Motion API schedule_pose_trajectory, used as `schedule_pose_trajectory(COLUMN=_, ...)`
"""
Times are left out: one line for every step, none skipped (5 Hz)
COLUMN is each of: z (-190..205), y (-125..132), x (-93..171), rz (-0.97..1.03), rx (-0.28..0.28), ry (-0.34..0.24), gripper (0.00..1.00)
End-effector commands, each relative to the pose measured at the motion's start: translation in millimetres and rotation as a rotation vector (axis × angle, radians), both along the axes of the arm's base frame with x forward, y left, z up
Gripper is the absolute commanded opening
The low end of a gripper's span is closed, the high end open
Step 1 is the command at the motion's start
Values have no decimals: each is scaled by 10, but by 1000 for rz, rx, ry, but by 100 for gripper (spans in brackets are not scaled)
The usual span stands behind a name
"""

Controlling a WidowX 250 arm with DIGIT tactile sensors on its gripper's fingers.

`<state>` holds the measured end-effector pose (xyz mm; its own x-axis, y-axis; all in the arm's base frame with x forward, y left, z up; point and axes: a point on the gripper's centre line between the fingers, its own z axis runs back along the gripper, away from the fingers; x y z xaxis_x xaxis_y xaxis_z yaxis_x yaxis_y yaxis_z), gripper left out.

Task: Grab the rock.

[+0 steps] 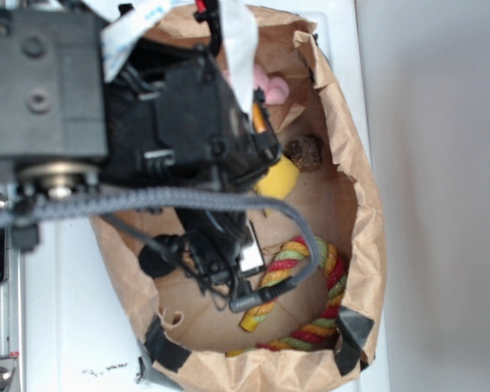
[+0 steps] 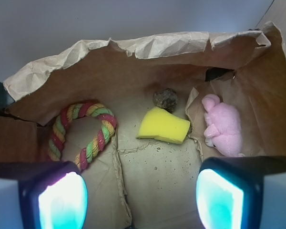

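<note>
**Gripper over bag, rock not yet reached**

Exterior view: black robot arm hangs over an open brown paper bag (image 1: 367,204) lying on a white table (image 1: 73,327). The arm hides most of the bag's inside and the gripper itself. The small dark brown rough rock (image 1: 306,152) sits near the bag's right wall, just beside the yellow sponge wedge (image 1: 279,177), which is partly covered by the arm. Pink plush toy (image 1: 269,86) is above them; the multicolour rope ring (image 1: 314,302) lies lower right. A grey cable crosses in front.

Wrist view: gripper (image 2: 142,200) is spread wide, nothing between its two pads (image 2: 62,200), both at the bottom edge. Rock (image 2: 165,98) lies ahead at the back wall of the bag, touching or nearly touching the far edge of the wedge (image 2: 163,126). Plush toy (image 2: 224,125) is to the right, rope ring (image 2: 81,133) to the left.

Risks, as I judge them: the wedge lies between gripper and rock, so a straight approach could pinch the sponge instead. The rock is small and roundish, so it may squirt out. A pad could snag the crumpled bag wall right behind it.
</note>
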<state>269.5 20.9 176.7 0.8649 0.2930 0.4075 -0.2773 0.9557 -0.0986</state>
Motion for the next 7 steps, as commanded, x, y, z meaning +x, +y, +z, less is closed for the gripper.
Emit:
schedule_pose_trajectory(z=103, y=2, x=53, rz=-11, rx=7, ry=-27, gripper=100)
schedule_pose_trajectory(z=-257, y=175, x=155, rz=28, rx=61, ry=-18, gripper=100)
schedule_pose_trajectory(z=-436, y=285, x=378, rz=92, rx=104, ry=-4, gripper=100)
schedule_pose_trajectory(z=-528, y=312, x=546, rz=115, rx=126, ry=-15, gripper=100)
schedule_pose_trajectory(z=-582, y=276, x=644, rz=118, rx=115, ry=-44, gripper=100)
schedule_pose_trajectory(z=-583, y=297, x=775, rz=165, rx=90, ry=-80, gripper=100)
schedule_pose_trajectory(z=-586, y=333, x=906, rz=193, rx=93, ry=-105, gripper=100)
